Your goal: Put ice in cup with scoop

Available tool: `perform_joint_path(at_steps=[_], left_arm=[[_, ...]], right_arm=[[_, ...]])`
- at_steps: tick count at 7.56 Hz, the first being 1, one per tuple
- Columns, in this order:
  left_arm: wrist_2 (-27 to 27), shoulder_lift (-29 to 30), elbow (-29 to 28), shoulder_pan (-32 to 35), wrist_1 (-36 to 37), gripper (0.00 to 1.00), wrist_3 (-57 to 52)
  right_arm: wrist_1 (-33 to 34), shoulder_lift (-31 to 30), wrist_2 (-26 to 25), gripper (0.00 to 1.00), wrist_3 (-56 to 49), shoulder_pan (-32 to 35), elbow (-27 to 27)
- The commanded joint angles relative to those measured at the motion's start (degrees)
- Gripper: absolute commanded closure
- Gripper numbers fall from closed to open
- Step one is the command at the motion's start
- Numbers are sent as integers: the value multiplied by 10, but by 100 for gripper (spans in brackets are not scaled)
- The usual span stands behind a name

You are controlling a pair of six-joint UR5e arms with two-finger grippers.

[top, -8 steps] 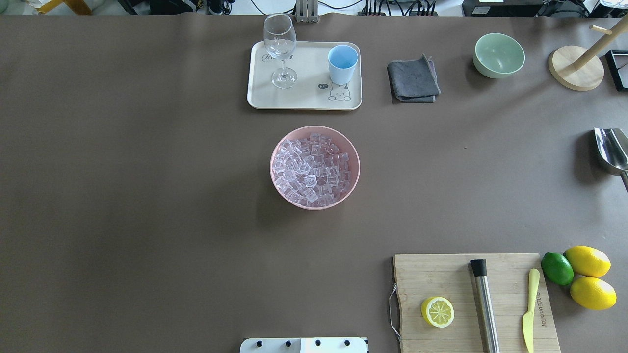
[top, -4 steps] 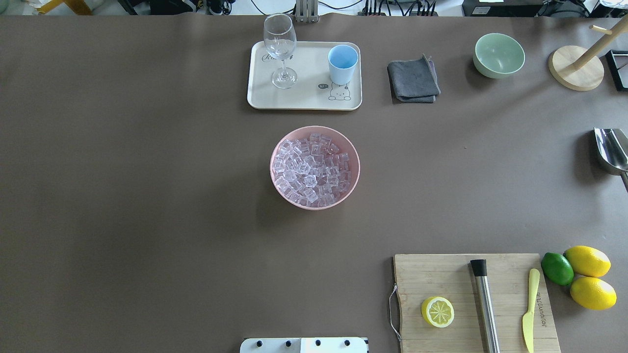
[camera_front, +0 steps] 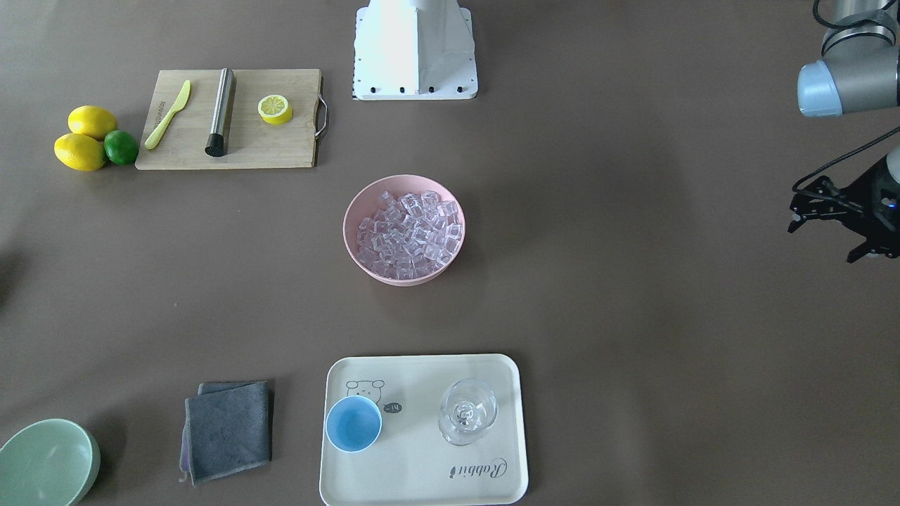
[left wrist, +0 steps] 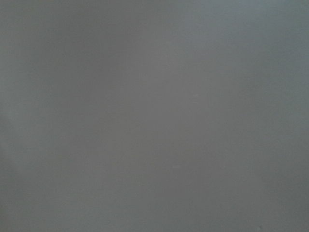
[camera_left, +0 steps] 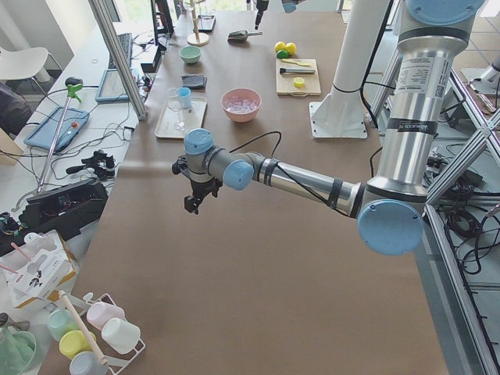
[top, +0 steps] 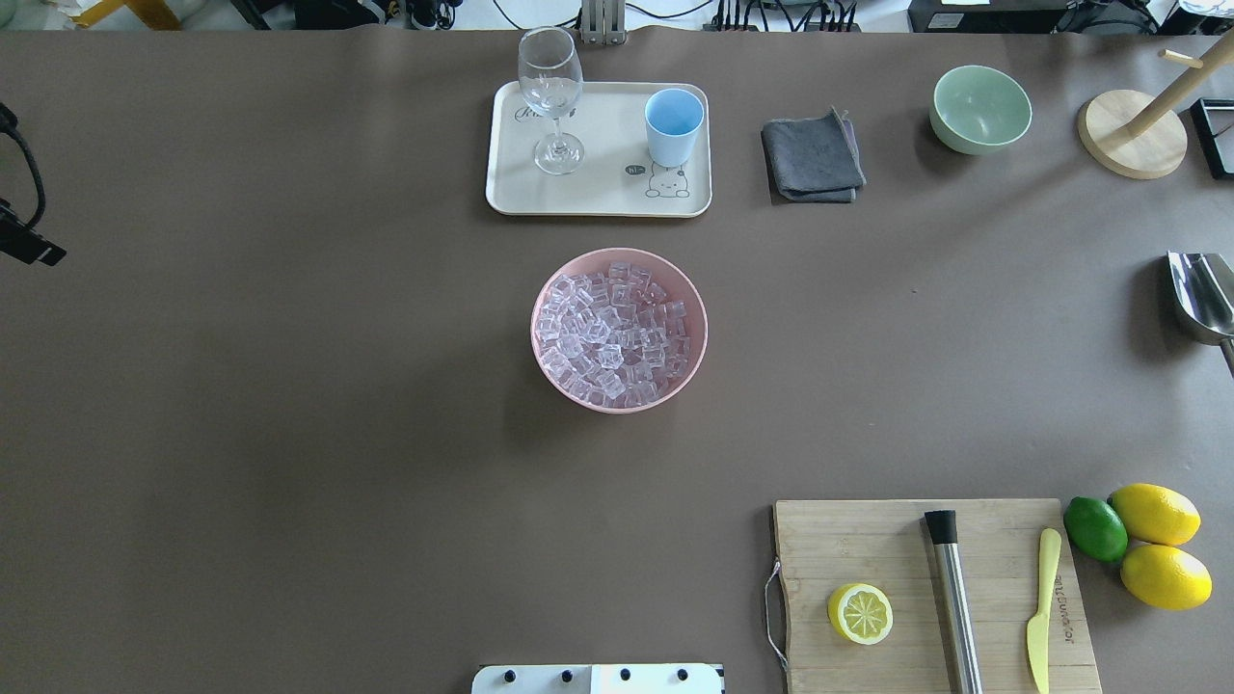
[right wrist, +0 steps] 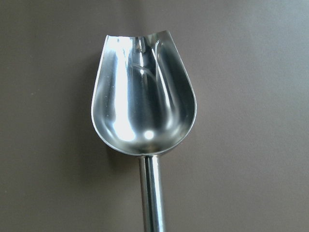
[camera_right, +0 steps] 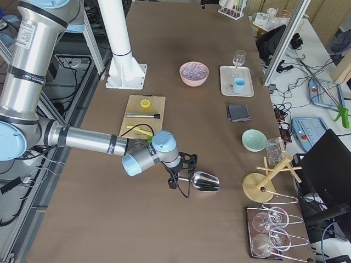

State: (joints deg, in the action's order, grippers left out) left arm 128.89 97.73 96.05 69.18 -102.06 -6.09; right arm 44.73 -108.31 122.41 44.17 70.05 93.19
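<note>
The ice point(top: 612, 328) fills a pink bowl point(top: 536, 328) at the table's middle; it also shows in the front view point(camera_front: 408, 228). The light-blue cup point(top: 673, 125) stands upright and empty on a cream tray point(top: 598, 198), beside a wine glass point(top: 549, 87). The steel scoop point(top: 1200, 299) is at the table's far right edge, its bowl empty in the right wrist view point(right wrist: 142, 111). The right gripper point(camera_right: 178, 183) is at the scoop's point(camera_right: 204, 181) handle; I cannot tell if it grips. The left gripper point(camera_front: 823, 243) hangs open and empty over bare table far left.
A grey cloth point(top: 812, 156), a pale-green bowl point(top: 979, 108) and a wooden stand point(top: 1133, 135) are at the back right. A cutting board point(top: 868, 540) near the front right holds a lemon half, a steel cylinder and a yellow knife; whole lemons and a lime point(top: 1094, 528) lie beside it.
Part of the left arm has come into the overhead view at its left edge. The scoop, bowl and cup have not visibly moved.
</note>
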Motion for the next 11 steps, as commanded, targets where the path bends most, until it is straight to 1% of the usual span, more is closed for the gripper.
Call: perform_joint_path(at_steps=[1,2,3,4,5,6,8,9,10,11], left_arm=[[-3,38,26,-81,-3,1,0],[-52,45,32,-116,-21,1,0],[-91,52,32,-160,-56,1,0],[-94,62,36,-176,-55,1,-1],[-88,67,46,-188,-61,1,-38],[-87,69,62,-218,-66,1,-96],[-90,92,54,-270,-100,1,-110],[-93,113,34,-288,-108,1,-113],[-92,120,28,-291,-122,1,-119],[-92,115,21,-293,-148,1,-137]], right_arm=[[-5,12,-23,2,14,-29,-15],[-6,20,-24,5,14,-32,-27],[-9,24,-24,7,14,-36,-35],[-11,26,-24,8,14,-39,-42],[-13,27,-24,15,14,-44,-47],[-16,27,-24,22,14,-49,-49],[-20,27,-24,31,29,-60,-50],[-20,27,-26,37,29,-62,-51],[-20,27,-26,53,30,-63,-51],[-20,27,-27,67,34,-64,-51]])
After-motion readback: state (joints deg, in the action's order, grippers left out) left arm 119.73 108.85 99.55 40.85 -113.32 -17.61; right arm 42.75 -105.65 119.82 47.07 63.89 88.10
